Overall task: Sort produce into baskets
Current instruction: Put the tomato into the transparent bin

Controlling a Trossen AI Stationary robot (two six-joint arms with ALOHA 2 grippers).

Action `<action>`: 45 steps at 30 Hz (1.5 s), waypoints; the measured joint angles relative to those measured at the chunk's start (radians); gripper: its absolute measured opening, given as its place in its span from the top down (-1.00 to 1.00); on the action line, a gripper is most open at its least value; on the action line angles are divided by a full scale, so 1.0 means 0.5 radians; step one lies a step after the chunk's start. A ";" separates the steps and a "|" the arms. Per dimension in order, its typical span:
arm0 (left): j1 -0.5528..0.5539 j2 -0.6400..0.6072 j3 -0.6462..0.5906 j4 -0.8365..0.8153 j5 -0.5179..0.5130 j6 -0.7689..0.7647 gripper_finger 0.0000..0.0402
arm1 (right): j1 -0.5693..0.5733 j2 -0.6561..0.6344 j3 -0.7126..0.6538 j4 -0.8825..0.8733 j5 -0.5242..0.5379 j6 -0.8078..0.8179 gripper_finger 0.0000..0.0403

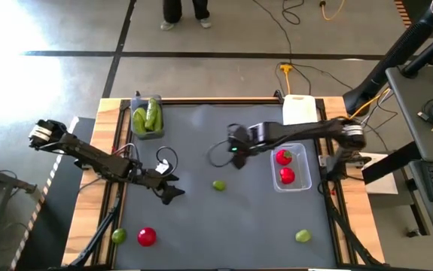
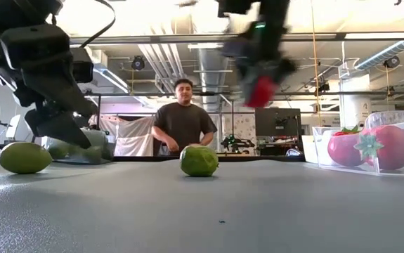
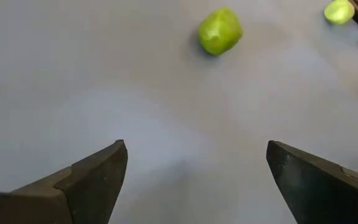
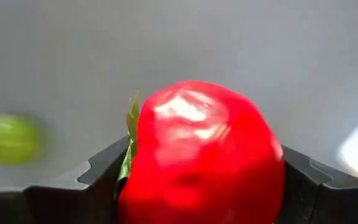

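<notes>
My right gripper (image 1: 236, 153) hangs above the grey mat, left of the clear bin (image 1: 305, 150), shut on a red tomato (image 4: 203, 155). The clear bin holds two tomatoes (image 1: 285, 166). My left gripper (image 1: 172, 193) is open and empty, low over the mat at the left. A lime (image 1: 218, 184) lies on the mat between the two grippers and shows ahead of the left fingers (image 3: 220, 30). The dark grey bin (image 1: 136, 134) at the far left holds green cucumbers (image 1: 147, 117). The white bin (image 1: 297, 109) stands at the far edge. My right gripper pinches the tomato between its two fingers (image 4: 88, 180), on two opposite sides of its round body (image 4: 142, 186). Its green top (image 4: 131, 118) points sideways. The fingers come from above. The tomato hangs clear of the mat (image 2: 261, 90).
A tomato (image 1: 147, 236) and a lime (image 1: 119, 235) lie near the front left corner. Another lime (image 1: 303, 236) lies at the front right. A person (image 2: 183, 119) stands beyond the table's far edge. Bare mat lies around the lime in the middle.
</notes>
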 joint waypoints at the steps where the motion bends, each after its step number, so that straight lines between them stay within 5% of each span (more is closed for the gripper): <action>1: -0.004 0.002 0.000 -0.003 -0.011 0.000 -0.82 | -0.003 -0.069 -0.035 -0.143 0.070 0.086 -0.38; 5: -0.004 0.003 0.000 -0.006 -0.103 0.002 -0.82 | -0.008 -0.405 -0.308 -0.450 0.174 0.536 -0.38; 11: -0.004 0.010 0.000 0.014 -0.206 0.002 -0.82 | 0.038 -0.902 -0.888 -0.399 -0.015 1.389 -0.38; 18: -0.004 0.010 -0.002 0.010 -0.206 0.019 -0.82 | 0.144 -1.154 -1.239 -0.381 -0.110 1.745 -0.38; 22: -0.004 0.010 -0.003 0.008 -0.206 0.037 -0.82 | 0.144 -1.141 -1.350 -0.350 -0.108 1.837 -0.44; 27: -0.004 0.010 -0.003 0.008 -0.206 0.039 -0.82 | 0.143 -1.093 -1.396 -0.266 -0.109 1.827 -0.77; 34: -0.004 -0.014 0.000 -0.044 -0.064 0.103 -0.82 | 0.140 -1.121 -1.192 -0.449 -0.077 1.662 -0.87; 40: -0.011 -0.092 0.145 -0.529 -0.047 0.124 -0.82 | 0.140 -1.119 -0.920 -0.680 -0.049 1.603 -0.87; 45: -0.061 -0.139 0.353 -1.072 -0.046 0.159 -0.82 | 0.209 -1.092 -0.763 -0.449 0.112 1.368 -0.88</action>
